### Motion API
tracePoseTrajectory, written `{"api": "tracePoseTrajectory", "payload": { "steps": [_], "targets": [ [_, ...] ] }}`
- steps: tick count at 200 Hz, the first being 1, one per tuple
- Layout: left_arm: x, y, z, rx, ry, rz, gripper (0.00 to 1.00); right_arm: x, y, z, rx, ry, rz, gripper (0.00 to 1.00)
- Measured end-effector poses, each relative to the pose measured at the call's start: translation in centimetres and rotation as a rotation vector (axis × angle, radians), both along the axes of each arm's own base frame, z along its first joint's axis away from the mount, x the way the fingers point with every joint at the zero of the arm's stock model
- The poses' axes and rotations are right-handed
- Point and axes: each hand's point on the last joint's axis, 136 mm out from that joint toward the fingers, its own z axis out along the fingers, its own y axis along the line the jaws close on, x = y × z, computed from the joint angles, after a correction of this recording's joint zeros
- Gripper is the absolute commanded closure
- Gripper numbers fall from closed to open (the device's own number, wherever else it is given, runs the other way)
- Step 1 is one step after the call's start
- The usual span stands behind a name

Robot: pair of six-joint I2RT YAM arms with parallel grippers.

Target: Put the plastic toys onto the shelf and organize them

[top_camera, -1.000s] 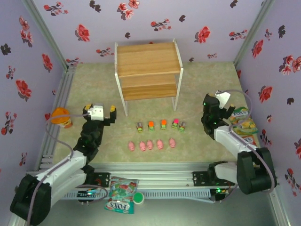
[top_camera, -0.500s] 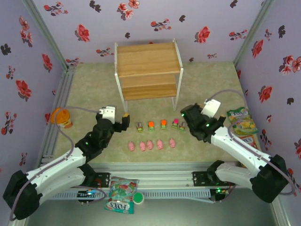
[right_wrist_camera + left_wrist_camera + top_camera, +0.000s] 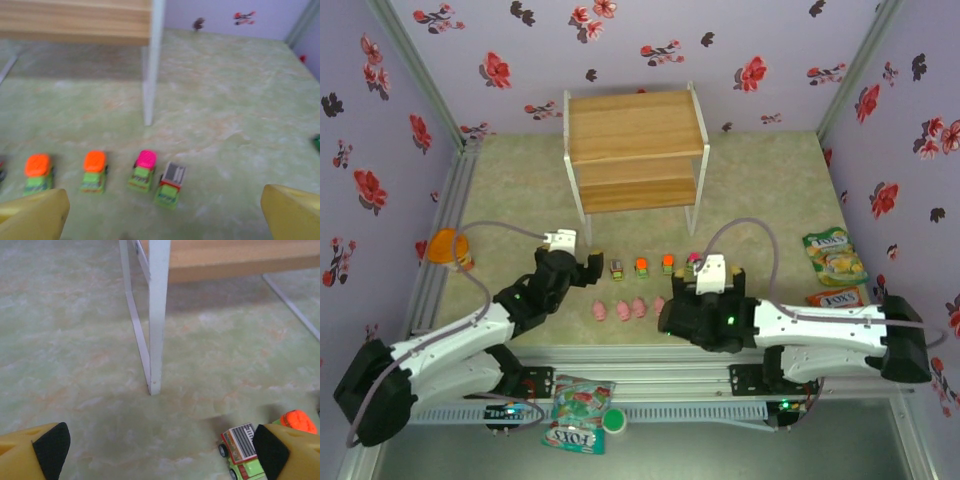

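The left pincer [image 3: 160, 447] is spread wide and low over the worktop [image 3: 75, 365]. The leftmost car [image 3: 241, 442] lies just inside its right finger, with its long axis toward the shelf [image 3: 635, 125]. The right pincer [image 3: 164, 212], also spread, has the pink-topped car [image 3: 144, 170] straight ahead. The toys are not yet on the shelf, and the pigs [image 3: 640, 307] lie nearer the bases.

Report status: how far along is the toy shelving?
Done: nothing; both boards of the shelf are bare. In hand: nothing; the left gripper is open at the leftmost toy car, the right gripper open short of the pink-topped car. Left: every car and the pink pigs, all on the table.
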Motion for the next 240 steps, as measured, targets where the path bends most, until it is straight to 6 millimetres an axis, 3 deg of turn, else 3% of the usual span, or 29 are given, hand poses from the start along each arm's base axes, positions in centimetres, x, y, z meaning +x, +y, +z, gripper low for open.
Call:
{"api": "tracePoseTrajectory", "payload": {
  "steps": [40,74,119,148,240],
  "targets": [
    [0.1,-1.4,-0.8,0.022,0.039,-0.018,0.08,-2.7,2.7,-4.0,-0.027,0.084,0.070,0.03],
    [-0.1,-1.8,-0.7,0.016,0.039,-0.029,0.10,-4.1,3.6,-7.0,-0.060,0.189,0.080,0.08],
    [-0.2,-2.0,-0.8,0.011,0.045,-0.035,0.15,-4.8,2.3,-8.7,0.050,0.278,0.055,0.21],
    [-0.4,-2.5,-1.3,0.017,0.062,-0.054,0.16,-4.2,0.9,-9.9,0.120,0.340,0.007,0.21],
    [-0.4,-3.2,-1.1,0.008,0.066,-0.076,0.18,-3.3,1.3,-11.6,0.077,0.475,0.039,0.27]
  ]
}}
